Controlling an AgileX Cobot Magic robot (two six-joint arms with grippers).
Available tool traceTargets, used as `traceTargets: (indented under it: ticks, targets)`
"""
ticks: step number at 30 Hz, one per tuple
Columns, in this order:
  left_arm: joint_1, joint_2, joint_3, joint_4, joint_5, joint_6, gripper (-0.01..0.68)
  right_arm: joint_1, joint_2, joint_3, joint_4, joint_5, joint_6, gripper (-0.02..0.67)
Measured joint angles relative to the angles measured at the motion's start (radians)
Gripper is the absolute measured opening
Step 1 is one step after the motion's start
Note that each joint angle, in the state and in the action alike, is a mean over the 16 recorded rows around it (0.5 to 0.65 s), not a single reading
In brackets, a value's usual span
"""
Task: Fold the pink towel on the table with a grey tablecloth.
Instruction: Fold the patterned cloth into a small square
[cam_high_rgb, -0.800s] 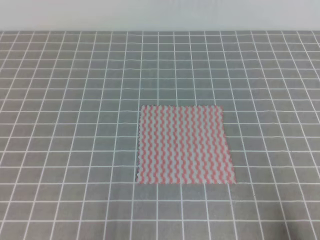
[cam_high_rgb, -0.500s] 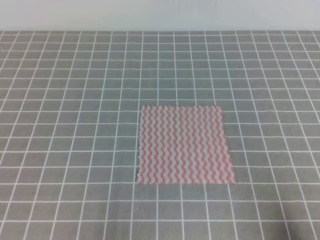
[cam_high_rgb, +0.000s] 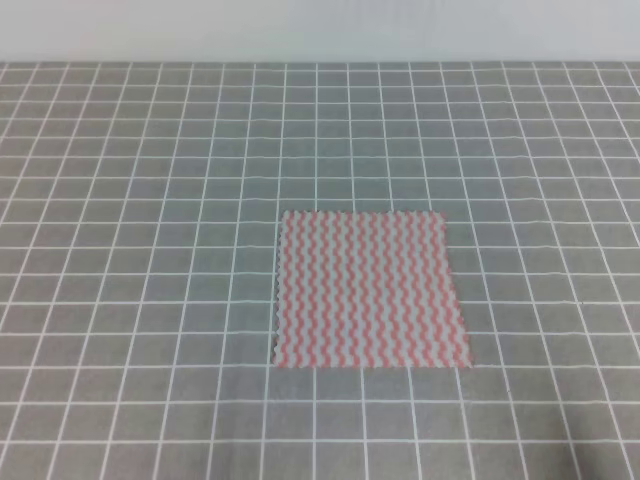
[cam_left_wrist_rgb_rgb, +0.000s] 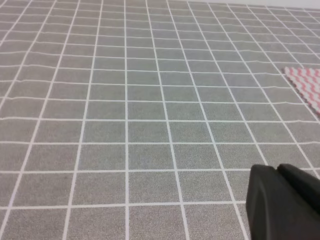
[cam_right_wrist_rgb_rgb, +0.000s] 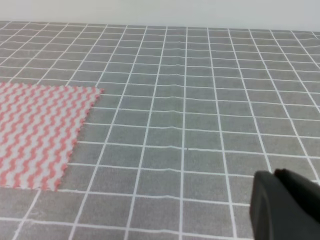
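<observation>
Pink towel (cam_high_rgb: 370, 290) lies flat, between both jaws

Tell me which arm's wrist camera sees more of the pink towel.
The right arm's: it shows a broad stretch of the pink towel with a corner; the left arm's catches only a sliver at its right edge.

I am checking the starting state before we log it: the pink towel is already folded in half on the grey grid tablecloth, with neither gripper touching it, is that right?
Not quite. The pink towel is not folded; it lies spread flat as a single square on the grey grid tablecloth, as the exterior high view shows. The rest holds: neither gripper touches it.
</observation>
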Motion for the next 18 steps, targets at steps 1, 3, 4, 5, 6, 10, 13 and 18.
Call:
traceTargets:
  ticks: [1,3,4,5,6,10,13,18]
  targets:
    - [0.000,0.000,0.000,0.000,0.000,0.000,-0.002,0.000,0.000,0.002,0.000,0.000,0.000,-0.018]
    - [0.000,0.000,0.000,0.000,0.000,0.000,-0.002,0.000,0.000,0.002,-0.001,0.000,0.000,-0.018]
    - [0.000,0.002,-0.001,0.000,0.001,0.000,-0.003,0.000,0.000,0.000,-0.001,0.001,0.000,-0.018]
    - [0.000,0.004,-0.003,0.000,0.002,0.000,-0.003,0.000,0.000,0.000,-0.001,-0.001,0.000,-0.018]
    - [0.000,0.006,-0.004,0.000,0.002,0.000,-0.003,0.000,0.000,-0.002,-0.002,-0.001,0.000,-0.018]
    - [0.000,0.004,-0.003,0.000,0.001,0.000,-0.002,0.000,0.000,-0.005,-0.007,-0.001,0.000,-0.018]
    - [0.000,0.006,-0.004,0.000,0.003,0.000,-0.003,0.000,0.000,-0.003,-0.012,-0.002,0.000,-0.018]
    - [0.000,0.002,0.000,0.000,0.000,0.000,-0.002,0.000,0.000,-0.003,-0.014,-0.005,0.000,-0.018]
